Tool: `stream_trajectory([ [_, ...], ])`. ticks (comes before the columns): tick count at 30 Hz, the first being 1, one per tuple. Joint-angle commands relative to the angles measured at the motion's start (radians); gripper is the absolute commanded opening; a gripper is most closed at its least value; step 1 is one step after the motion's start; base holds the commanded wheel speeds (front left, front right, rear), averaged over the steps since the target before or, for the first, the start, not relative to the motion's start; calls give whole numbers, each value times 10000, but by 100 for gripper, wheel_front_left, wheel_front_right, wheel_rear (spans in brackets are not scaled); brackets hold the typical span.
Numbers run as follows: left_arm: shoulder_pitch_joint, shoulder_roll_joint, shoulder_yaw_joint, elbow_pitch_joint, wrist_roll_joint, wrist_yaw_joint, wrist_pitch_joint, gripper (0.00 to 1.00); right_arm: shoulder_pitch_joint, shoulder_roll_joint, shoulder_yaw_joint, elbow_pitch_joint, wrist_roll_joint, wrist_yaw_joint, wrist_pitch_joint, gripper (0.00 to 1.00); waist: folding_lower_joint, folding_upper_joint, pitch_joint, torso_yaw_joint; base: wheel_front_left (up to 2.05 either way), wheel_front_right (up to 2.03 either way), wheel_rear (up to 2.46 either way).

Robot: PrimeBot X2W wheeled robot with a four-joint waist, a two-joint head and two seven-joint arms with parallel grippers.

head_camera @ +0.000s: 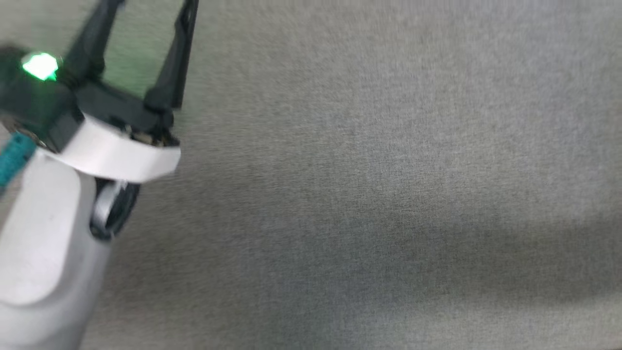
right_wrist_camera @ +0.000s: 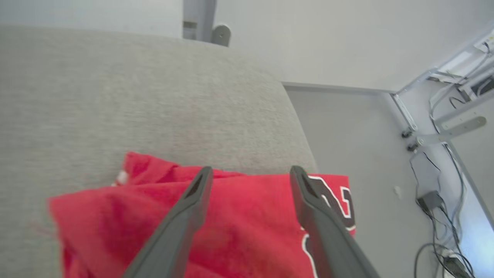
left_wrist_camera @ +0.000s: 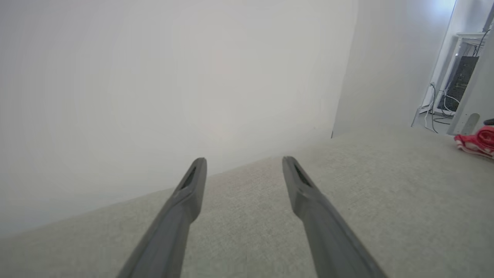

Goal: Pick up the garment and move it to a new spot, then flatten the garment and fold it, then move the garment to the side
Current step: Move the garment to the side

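The right gripper [right_wrist_camera: 251, 172] held its two dark fingers spread, pinching nothing, just above the garment [right_wrist_camera: 239, 216], a crumpled small red jersey with black, white-outlined lettering, lying near the edge of the grey fabric-covered bench [right_wrist_camera: 115, 96]. The left gripper [left_wrist_camera: 243, 162] also had its fingers spread, over bare bench well apart from the garment. A white wall [left_wrist_camera: 154, 77] stood beyond.

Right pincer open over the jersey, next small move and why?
Probably raise the right pincer a little, clear of the garment: its fingers stand apart gripping nothing, and the red cloth lies rumpled by the edge of the grey cushion. From higher it could pick a hem to spread.
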Motion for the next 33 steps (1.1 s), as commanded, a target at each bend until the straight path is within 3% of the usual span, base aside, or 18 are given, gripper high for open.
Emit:
stream_trajectory([
  [1, 427, -99, 87, 143, -32, 28, -12, 100, 241, 13, 272, -198, 216, -49, -209, 100, 0, 0, -871, 522, 0, 0, 0],
  [12, 3079, -1073, 780, 1180, -28, 28, -14, 100, 2548, 1234, 1948, -1164, 219, -48, -2444, 100, 0, 0, -3155, 1523, 0, 0, 0],
  [20, 4701, -1584, 1602, 1549, 129, 28, -14, 100, 4070, 2253, 1898, -1117, 283, -49, -4054, 100, 0, 0, -4368, 1922, 0, 0, 0],
  [33, 6791, -2126, 2618, 1558, 255, 28, -14, 100, 6262, 3069, 1748, -1472, 656, -30, -5555, 100, 0, 0, -5868, 2449, 0, 0, 0],
])
